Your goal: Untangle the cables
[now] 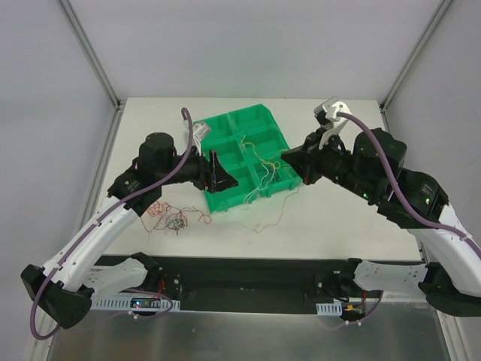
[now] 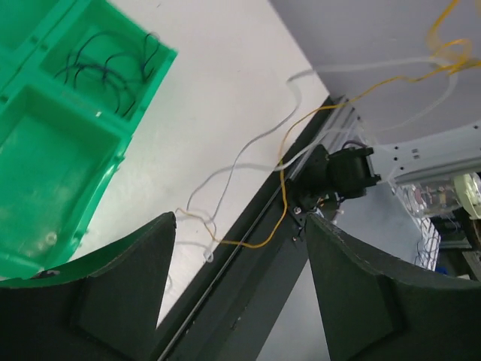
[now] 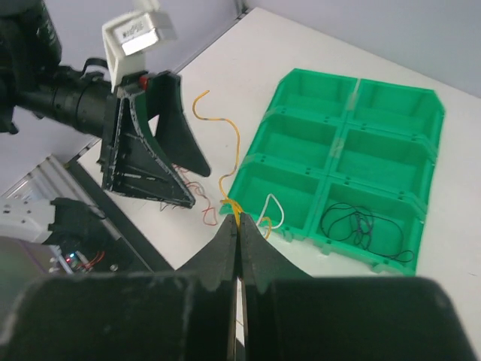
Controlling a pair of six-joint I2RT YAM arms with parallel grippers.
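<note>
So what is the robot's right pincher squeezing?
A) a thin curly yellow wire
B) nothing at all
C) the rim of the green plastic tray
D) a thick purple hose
A: in the right wrist view the right gripper is pinched shut on the thin curly yellow wire, which climbs from between its fingertips, beside the green plastic tray.

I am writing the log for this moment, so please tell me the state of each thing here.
Left gripper: jaws open, empty.
Right gripper: jaws shut on the yellow wire.
Black wires: loose in a corner compartment.
Wire clump: tangled, on the table beside the tray.
Green tray: upright on the table.
</note>
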